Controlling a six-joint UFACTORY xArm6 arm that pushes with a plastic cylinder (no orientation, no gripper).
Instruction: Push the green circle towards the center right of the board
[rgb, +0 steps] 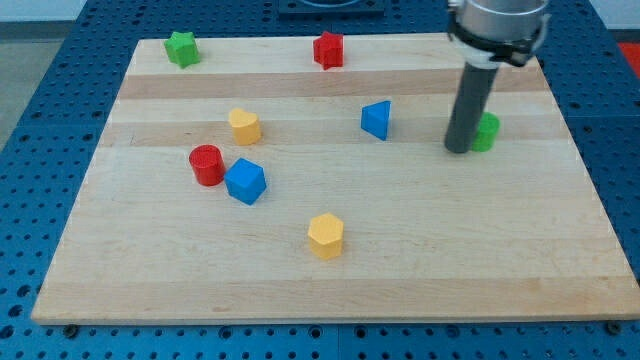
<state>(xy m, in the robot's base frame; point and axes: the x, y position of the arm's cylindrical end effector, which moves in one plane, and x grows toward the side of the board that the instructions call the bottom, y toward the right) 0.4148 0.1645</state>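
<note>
The green circle (486, 131) stands on the wooden board (420, 250) at the view's right, about mid-height, partly hidden behind the rod. My tip (458, 150) rests on the board right against the circle's left side, touching it or nearly so. The dark rod rises from the tip to the grey arm at the view's top right.
A blue triangular block (376, 119) sits left of the tip. A red star (328, 49) and a green star (181, 47) lie along the top edge. A yellow block (244, 126), a red cylinder (206, 164), a blue cube (245, 181) and a yellow hexagon (325, 235) lie at the left and bottom.
</note>
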